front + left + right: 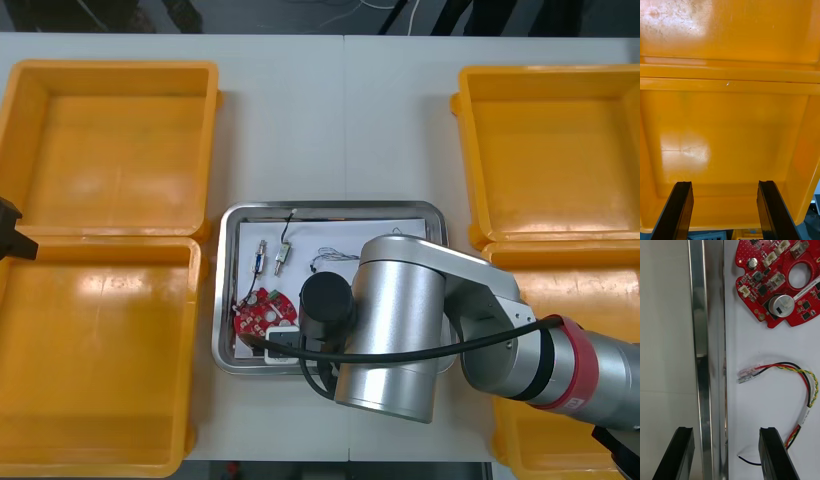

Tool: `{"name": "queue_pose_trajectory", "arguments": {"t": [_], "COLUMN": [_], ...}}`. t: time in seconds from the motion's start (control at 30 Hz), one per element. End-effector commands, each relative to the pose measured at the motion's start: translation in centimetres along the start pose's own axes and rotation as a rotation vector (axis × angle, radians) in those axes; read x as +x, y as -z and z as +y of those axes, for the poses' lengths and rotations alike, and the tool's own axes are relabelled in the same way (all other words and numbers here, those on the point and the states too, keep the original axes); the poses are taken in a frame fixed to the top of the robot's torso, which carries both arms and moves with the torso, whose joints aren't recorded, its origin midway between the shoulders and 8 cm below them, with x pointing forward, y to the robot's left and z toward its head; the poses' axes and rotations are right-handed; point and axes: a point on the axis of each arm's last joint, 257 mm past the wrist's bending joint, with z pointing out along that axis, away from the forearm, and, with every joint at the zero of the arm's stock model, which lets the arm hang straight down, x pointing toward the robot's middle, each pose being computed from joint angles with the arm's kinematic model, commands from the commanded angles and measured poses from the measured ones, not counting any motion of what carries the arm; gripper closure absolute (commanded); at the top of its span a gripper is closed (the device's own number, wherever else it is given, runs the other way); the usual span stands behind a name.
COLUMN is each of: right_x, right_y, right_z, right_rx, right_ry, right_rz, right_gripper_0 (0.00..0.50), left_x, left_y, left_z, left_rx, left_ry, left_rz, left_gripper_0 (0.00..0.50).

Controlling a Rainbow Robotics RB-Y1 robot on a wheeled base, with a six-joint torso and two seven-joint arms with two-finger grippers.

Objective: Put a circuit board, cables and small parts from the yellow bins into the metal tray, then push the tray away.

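Note:
The metal tray point(228, 290), white inside, sits at the table's middle. In it lie a round red circuit board point(262, 310), two small metal parts point(260, 262) and a thin cable point(335, 257). My right arm point(400, 330) reaches over the tray's near side. My right gripper point(726, 455) is open and straddles the tray's shiny rim point(707, 352): one finger point(675, 453) stands outside over the table, the other point(775, 453) inside. Beyond the inner finger lie a red and yellow cable point(790, 371) and the circuit board point(778, 281). My left gripper point(724, 212) hangs open over a yellow bin point(730, 123).
Two yellow bins point(110, 140) stand at the left of the table and two more point(560, 140) at the right; those I can see into hold nothing. Bare table point(340, 120) stretches beyond the tray's far edge. A black cable end point(748, 461) lies by the inner right finger.

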Motion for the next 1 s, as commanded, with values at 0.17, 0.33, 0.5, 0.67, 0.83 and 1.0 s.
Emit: {"name": "queue_pose_trajectory", "arguments": {"t": [0.17,0.33,0.5,0.67,0.83,1.0], "right_x": [-1.5,-1.5,-1.5,-2.2,-2.7,-2.7], "right_y": [-2.0,-2.6,-3.5,-4.2,-4.9,-4.9], "right_z": [3.9,4.6,4.9,4.4,3.8,3.5], "right_rx": [-0.016,-0.020,-0.027,-0.009,0.010,0.020], "right_ry": [0.061,0.058,0.044,0.026,0.008,0.000], "right_rz": [-0.045,-0.041,-0.035,-0.036,-0.028,-0.024], "right_gripper_0": [0.000,0.000,0.000,0.000,0.000,0.000], "left_x": [-0.2,-0.2,-0.2,-0.2,-0.2,-0.2], "left_y": [1.5,1.5,1.5,1.5,1.5,1.5], "left_z": [1.3,1.3,1.3,1.3,1.3,1.3], "left_rx": [-0.044,-0.044,-0.044,-0.044,-0.044,-0.044], "left_ry": [0.004,0.004,0.004,0.004,0.004,0.004], "left_rz": [-0.025,-0.025,-0.025,-0.025,-0.025,-0.025], "left_gripper_0": [0.000,0.000,0.000,0.000,0.000,0.000]}}
